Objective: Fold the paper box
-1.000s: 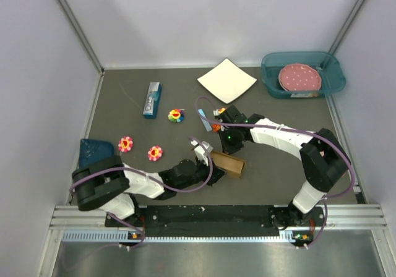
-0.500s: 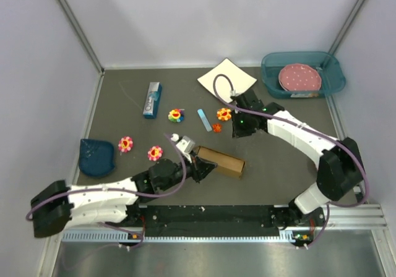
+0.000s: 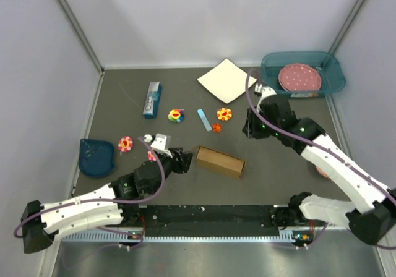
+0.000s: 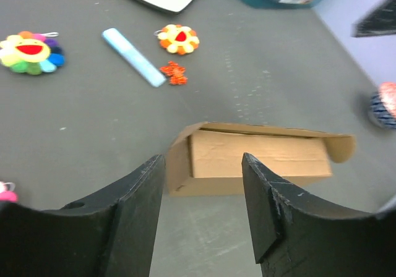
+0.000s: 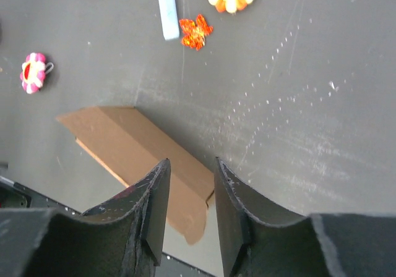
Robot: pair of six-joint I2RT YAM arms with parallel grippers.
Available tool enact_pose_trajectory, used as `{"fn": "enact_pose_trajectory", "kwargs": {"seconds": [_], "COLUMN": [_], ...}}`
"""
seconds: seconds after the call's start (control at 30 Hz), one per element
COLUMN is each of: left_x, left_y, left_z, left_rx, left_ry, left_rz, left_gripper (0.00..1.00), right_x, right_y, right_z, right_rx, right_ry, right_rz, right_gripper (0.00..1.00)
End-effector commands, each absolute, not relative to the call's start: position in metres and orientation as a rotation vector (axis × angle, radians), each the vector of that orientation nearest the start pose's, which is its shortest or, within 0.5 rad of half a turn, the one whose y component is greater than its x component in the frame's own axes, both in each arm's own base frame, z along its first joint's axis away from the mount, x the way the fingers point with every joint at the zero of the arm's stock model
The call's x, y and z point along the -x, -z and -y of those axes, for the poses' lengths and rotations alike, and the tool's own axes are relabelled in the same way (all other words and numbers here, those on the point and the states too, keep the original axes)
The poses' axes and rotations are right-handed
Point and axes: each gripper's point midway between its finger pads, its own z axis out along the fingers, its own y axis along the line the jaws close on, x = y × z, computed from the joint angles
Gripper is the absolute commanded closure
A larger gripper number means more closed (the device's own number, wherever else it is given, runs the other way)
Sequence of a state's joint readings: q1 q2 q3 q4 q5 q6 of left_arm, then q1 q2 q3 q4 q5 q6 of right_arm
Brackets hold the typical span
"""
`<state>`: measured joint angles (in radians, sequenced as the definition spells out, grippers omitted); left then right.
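Note:
The paper box lies on the grey table near the front middle, a flat brown rectangular box with one end flap sticking out. In the left wrist view the paper box sits just beyond my fingertips, and in the right wrist view the paper box is below them. My left gripper hovers just left of the box's left end, open and holding nothing. My right gripper is up and to the right of the box, apart from it, open and empty. The left gripper and the right gripper both show the paper box beyond the fingers.
A white square sheet and a teal bin holding a pink plate stand at the back. A blue carton, a light blue stick, several flower toys and a dark blue dish lie on the left half.
Both grippers have opened and let go of the box. The left arm drew back to the left and the right arm pulled away toward the back right. The box stays put.

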<state>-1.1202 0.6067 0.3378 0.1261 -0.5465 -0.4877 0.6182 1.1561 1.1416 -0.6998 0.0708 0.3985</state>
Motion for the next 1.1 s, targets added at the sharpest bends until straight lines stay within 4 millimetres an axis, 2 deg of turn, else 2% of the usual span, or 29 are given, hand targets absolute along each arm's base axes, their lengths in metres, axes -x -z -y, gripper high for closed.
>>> {"fn": "enact_pose_trajectory", "kwargs": {"seconds": [0.0,0.17,0.33,0.4,0.5,0.53,0.6,0.67,0.7,0.77,0.87,0.9,0.93,1.0,1.03,1.07], "left_x": [-0.207,-0.217,-0.226,-0.23,-0.242,-0.25,-0.26,-0.277,-0.285,-0.298,-0.31,-0.311,-0.314,-0.313,-0.313,-0.312], "left_y": [-0.197,-0.2,-0.212,-0.224,-0.237,-0.234,-0.244,-0.244,-0.233,-0.235,-0.217,-0.212,-0.2,-0.188,-0.174,-0.168], "left_z": [0.209,0.206,0.203,0.204,0.202,0.199,0.2,0.203,0.204,0.198,0.184,0.182,0.172,0.169,0.161,0.161], "left_rx": [-0.156,-0.181,-0.179,-0.192,-0.166,-0.155,-0.134,-0.133,-0.144,-0.11,-0.039,0.01,0.037,0.109,0.135,0.151], "left_ry": [0.566,0.491,0.467,0.461,0.435,0.41,0.417,0.396,0.359,0.319,0.273,0.301,0.282,0.327,0.314,0.337], "left_rz": [-1.723,-1.699,-1.63,-1.586,-1.548,-1.559,-1.542,-1.559,-1.592,-1.611,-1.675,-1.699,-1.738,-1.783,-1.835,-1.863], "left_gripper": [0.41,0.39,0.39,0.38,0.38,0.38,0.38,0.38,0.39,0.39,0.42,0.43,0.45,0.49,0.55,0.58], "right_x": [-0.228,-0.19,-0.17,-0.166,-0.162,-0.162,-0.157,-0.154,-0.155,-0.152,-0.145,-0.142,-0.137,-0.133,-0.127,-0.127], "right_y": [-0.209,-0.196,-0.179,-0.171,-0.171,-0.18,-0.175,-0.17,-0.168,-0.157,-0.139,-0.135,-0.118,-0.109,-0.09,-0.085], "right_z": [-0.177,-0.177,-0.18,-0.178,-0.172,-0.172,-0.171,-0.165,-0.161,-0.157,-0.155,-0.158,-0.156,-0.16,-0.157,-0.156], "right_rx": [0.201,0.261,0.321,0.299,0.218,0.196,0.159,0.093,0.059,-0.02,-0.104,-0.123,-0.178,-0.24,-0.298,-0.329], "right_ry": [-0.472,-0.524,-0.484,-0.463,-0.482,-0.529,-0.564,-0.576,-0.562,-0.569,-0.58,-0.609,-0.612,-0.68,-0.678,-0.688], "right_rz": [-2.345,-2.378,-2.405,-2.411,-2.385,-2.34,-2.333,-2.333,-2.331,-2.351,-2.397,-2.405,-2.442,-2.436,-2.465,-2.464], "right_gripper": [0.64,0.55,0.53,0.53,0.57,0.58,0.63,0.66,0.69,0.75,0.91,0.99,1.0,1.0,1.0,1.0]}}
